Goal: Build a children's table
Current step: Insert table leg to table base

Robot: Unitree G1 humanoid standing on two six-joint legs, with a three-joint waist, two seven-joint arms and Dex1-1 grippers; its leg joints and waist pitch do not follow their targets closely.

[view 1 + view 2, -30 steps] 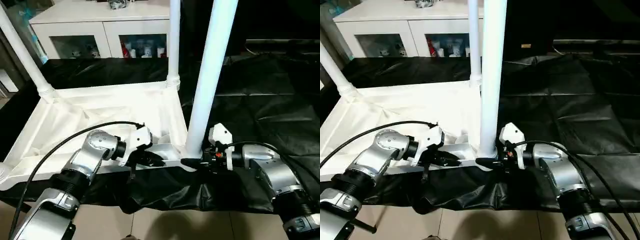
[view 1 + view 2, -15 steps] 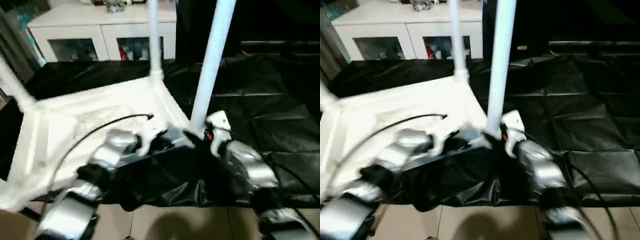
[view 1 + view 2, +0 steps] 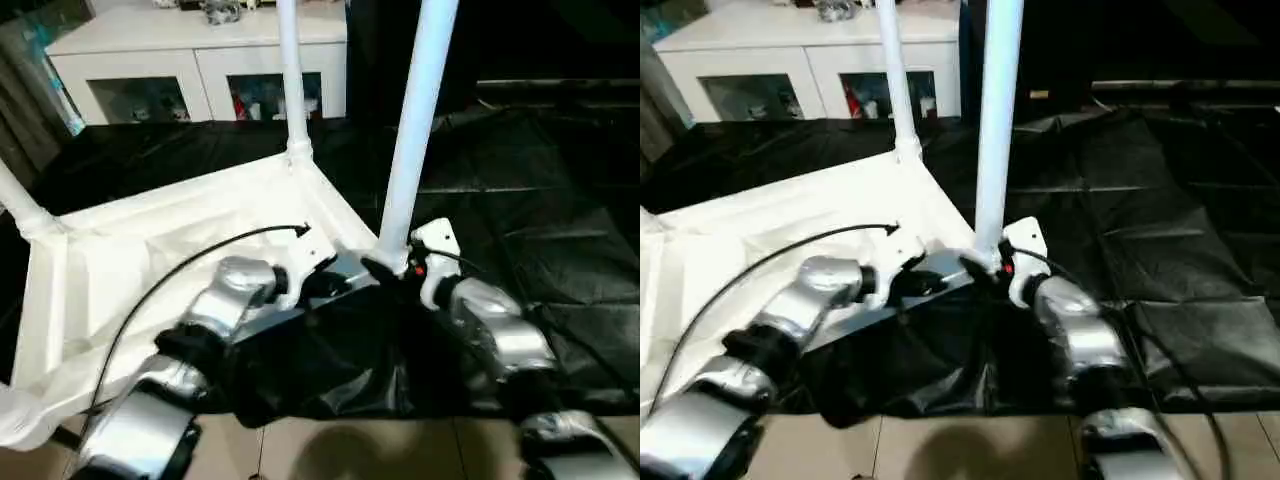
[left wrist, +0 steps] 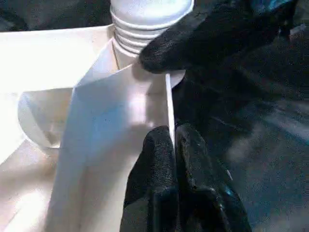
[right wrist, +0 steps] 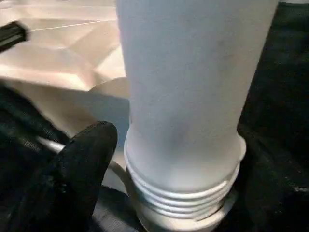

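- The children's table lies upside down on black sheeting, its tabletop (image 3: 150, 260) with the underside up; we see three legs standing in corner sockets: the near leg (image 3: 415, 120) by our grippers, a far leg (image 3: 290, 75) behind it, and a third leg (image 3: 20, 200) at the left edge of the head view.
- The relation that matters: the near leg's long axis runs straight up from the socket at the tabletop's near right corner, and its ribbed flared end (image 5: 183, 193) sits right at that socket, directly ahead of our right gripper (image 3: 385, 268).
- Our right gripper is level with the leg's foot. One black finger (image 5: 82, 159) lies just beside the ribbed end; we cannot tell from the frames whether its jaws clasp the leg or stand free of it.
- Our left gripper (image 4: 174, 145) has its fingers pressed together, pinching the thin upright rim wall (image 4: 169, 101) of the tabletop just beside the same corner, so it steadies the top.
- We judge the right arm the nearer one to the leg, and any further seating would go down along the leg's axis into the socket.
- A white cabinet (image 3: 200, 60) with glass fronts stands behind, well apart.
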